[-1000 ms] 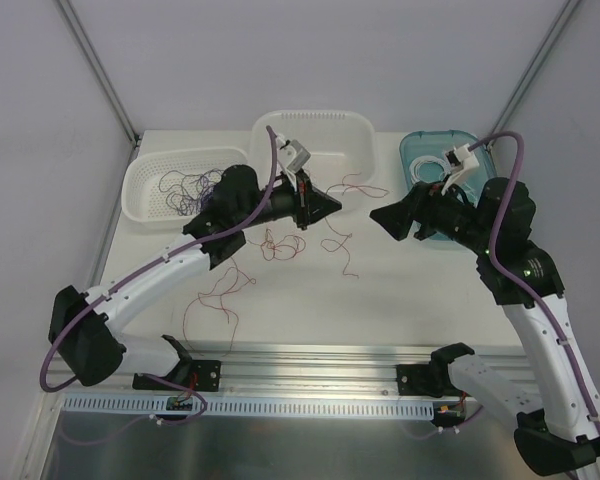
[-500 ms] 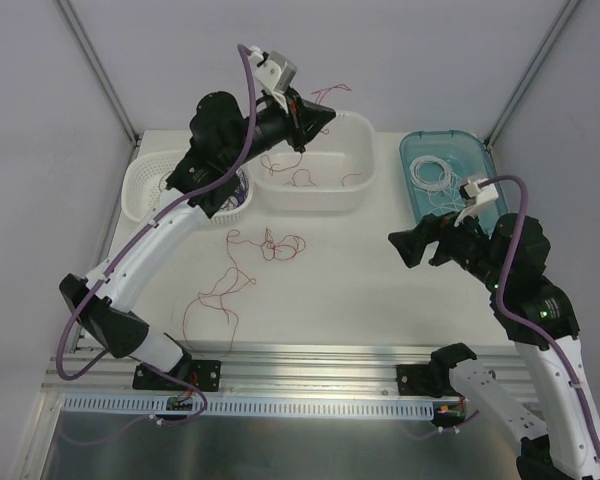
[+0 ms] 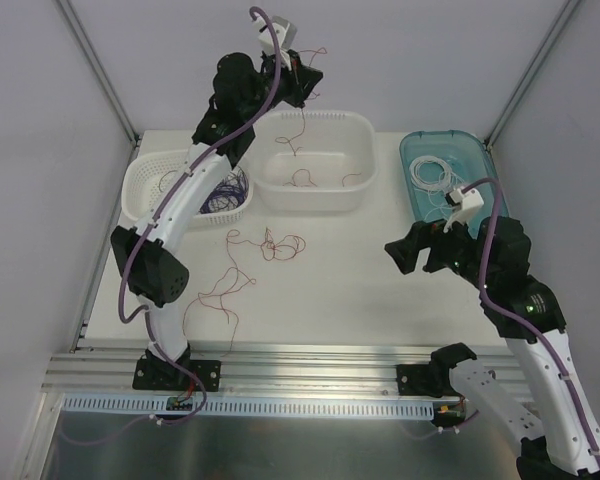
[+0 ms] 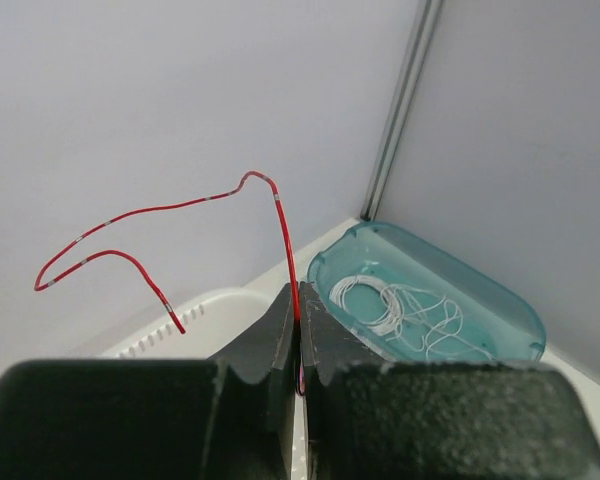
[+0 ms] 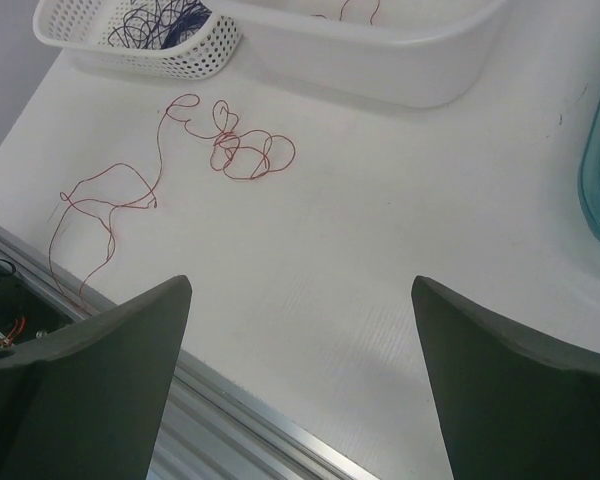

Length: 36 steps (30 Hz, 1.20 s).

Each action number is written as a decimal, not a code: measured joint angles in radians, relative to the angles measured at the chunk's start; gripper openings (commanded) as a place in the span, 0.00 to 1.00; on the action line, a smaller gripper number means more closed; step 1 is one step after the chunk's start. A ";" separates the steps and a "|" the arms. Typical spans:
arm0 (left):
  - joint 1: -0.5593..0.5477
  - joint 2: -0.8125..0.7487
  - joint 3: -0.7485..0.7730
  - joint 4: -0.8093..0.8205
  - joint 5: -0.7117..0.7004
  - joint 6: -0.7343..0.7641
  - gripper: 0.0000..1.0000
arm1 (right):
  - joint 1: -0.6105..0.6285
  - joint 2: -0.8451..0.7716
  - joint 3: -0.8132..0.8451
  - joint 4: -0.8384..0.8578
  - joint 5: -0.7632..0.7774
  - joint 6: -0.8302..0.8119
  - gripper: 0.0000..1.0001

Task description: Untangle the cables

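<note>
Left arm point(image 3: 175, 215) and right arm point(image 3: 540, 340): white links, black joints; purple hoses point(image 3: 255, 13).

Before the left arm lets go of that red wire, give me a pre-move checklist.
1. Left pincer grip on the red wire: ok. It is shut, with the wire pinched between the fingers.
2. Held wire over the white tub: ok. A strand dangles toward it in the top view.
3. Wire's lower end inside the tub: cannot tell.
4. Held wire free of the red tangle on the table: ok. No strand visibly links them.
5. Right pincer out of the way: ok. It is open, empty and hovering apart from the tangle.
</note>
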 measured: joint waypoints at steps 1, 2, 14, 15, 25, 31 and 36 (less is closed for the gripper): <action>0.001 0.027 -0.001 -0.001 -0.007 0.000 0.05 | 0.000 -0.001 -0.003 -0.001 0.000 0.000 0.97; 0.002 0.044 -0.002 -0.001 -0.010 0.001 0.10 | 0.000 -0.001 -0.007 -0.002 0.000 0.000 0.97; 0.002 0.092 -0.297 -0.042 -0.053 -0.035 0.99 | 0.000 0.054 -0.039 0.001 -0.036 0.011 0.97; 0.002 0.066 -0.326 -0.051 -0.071 -0.037 0.99 | 0.001 0.068 -0.045 0.006 -0.042 0.013 0.97; 0.006 -0.418 -0.613 -0.171 -0.224 -0.084 0.99 | 0.076 0.342 -0.055 0.102 -0.069 0.027 0.93; 0.006 -0.626 -0.928 -0.282 -0.299 -0.139 0.99 | 0.182 0.575 -0.038 0.215 -0.025 0.079 0.86; 0.007 -0.675 -1.157 -0.393 -0.334 -0.190 0.99 | 0.268 0.770 -0.008 0.348 0.030 0.188 0.73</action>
